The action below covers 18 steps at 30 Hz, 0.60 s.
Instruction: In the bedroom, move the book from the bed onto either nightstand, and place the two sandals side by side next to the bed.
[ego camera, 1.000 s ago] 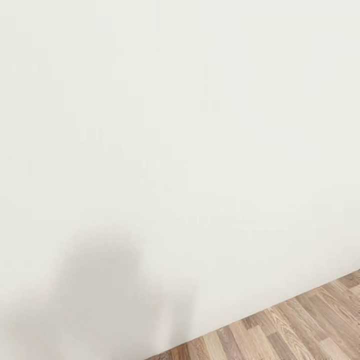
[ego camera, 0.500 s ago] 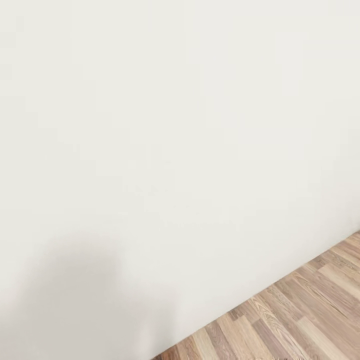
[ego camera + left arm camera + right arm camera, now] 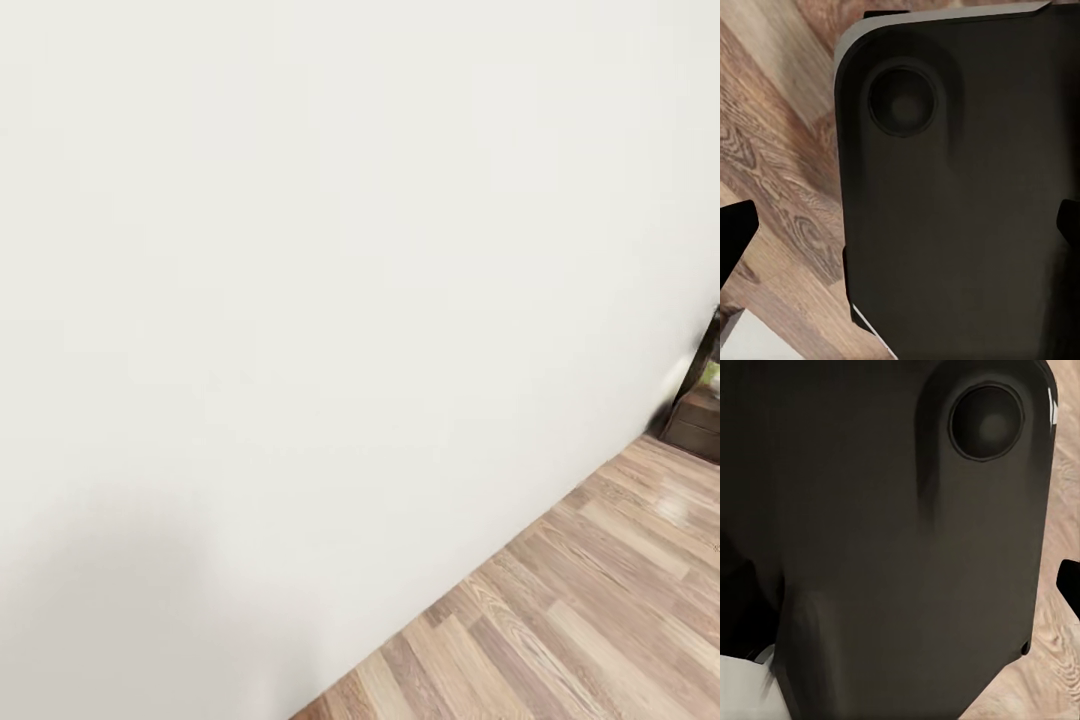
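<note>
Mostly a plain white wall (image 3: 300,300) above pale wood-plank floor (image 3: 580,620); dark brown furniture (image 3: 700,415) at its far edge; either pincer's spread can't be told.

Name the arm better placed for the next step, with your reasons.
Neither yet. The head view faces a white wall and wood floor; dark furniture sits far right, so perhaps the right arm, once nearer.

No lettering, label, brand, number or sign can be read anywhere here, folks: plain surfaces throughout, in the head view and both wrist views alike.
</note>
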{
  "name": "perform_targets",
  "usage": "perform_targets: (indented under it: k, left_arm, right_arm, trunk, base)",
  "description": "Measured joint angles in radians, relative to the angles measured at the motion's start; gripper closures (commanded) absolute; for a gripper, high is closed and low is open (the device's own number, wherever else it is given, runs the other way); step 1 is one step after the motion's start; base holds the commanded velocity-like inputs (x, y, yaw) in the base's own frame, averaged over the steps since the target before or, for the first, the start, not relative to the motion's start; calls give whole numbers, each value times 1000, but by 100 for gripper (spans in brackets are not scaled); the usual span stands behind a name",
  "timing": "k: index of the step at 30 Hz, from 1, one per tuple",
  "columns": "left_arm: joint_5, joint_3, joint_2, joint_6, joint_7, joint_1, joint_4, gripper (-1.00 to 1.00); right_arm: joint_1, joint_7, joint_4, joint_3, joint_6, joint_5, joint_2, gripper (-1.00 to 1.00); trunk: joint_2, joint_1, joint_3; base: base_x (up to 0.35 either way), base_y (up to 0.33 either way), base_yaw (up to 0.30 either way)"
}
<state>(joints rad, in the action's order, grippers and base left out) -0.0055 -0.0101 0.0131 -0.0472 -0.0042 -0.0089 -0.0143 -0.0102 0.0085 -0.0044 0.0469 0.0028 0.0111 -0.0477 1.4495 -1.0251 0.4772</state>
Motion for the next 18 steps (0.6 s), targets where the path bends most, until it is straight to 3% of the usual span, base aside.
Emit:
perform_targets:
  k: [10,18]
  left_arm:
    - [0,0,0,0,0,0,0,-100]
    - [0,-1,1,0,0,0,0,-100]
  right_arm:
    - [0,0,0,1,0,0,0,-100]
    - [0,0,0,0,0,0,0,-100]
  trunk:
    - [0,0,0]
    - [0,0,0]
  base:
    - [54,157,-288]
    - [15,39,-293]
